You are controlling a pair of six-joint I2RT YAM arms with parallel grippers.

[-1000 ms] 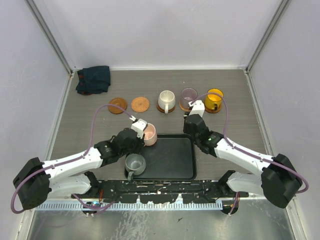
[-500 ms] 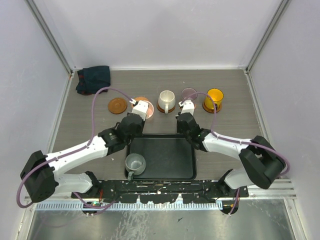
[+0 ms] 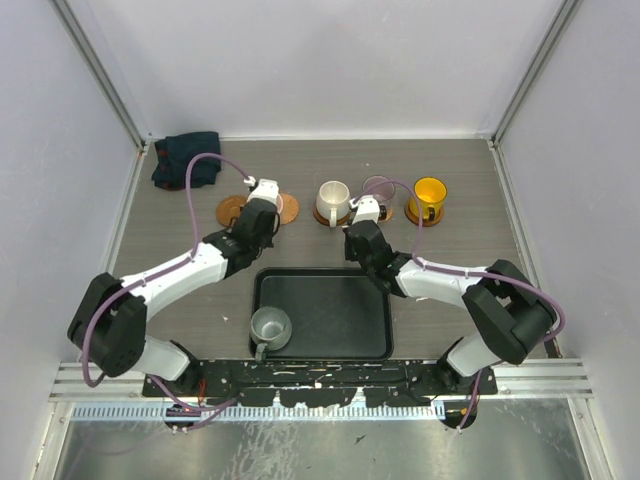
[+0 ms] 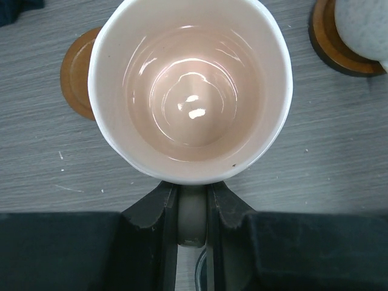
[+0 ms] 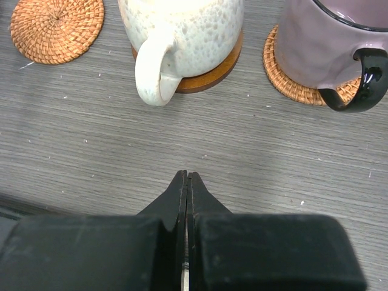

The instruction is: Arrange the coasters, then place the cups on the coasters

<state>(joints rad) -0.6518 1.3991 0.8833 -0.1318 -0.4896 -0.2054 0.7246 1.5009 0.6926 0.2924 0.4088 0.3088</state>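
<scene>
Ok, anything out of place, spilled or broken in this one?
Nothing looks spilled, tipped or broken. The one stray thing is a crumpled dark cloth bunched in the far left corner of the table.

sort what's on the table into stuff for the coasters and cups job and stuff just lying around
For the job:
pink cup, handle in the left gripper
cream mug, mauve cup, yellow cup, each on a coaster
grey-green cup
dark wooden coaster, woven coaster

Just lying about:
black tray, with the grey-green cup in it
dark blue cloth
</scene>
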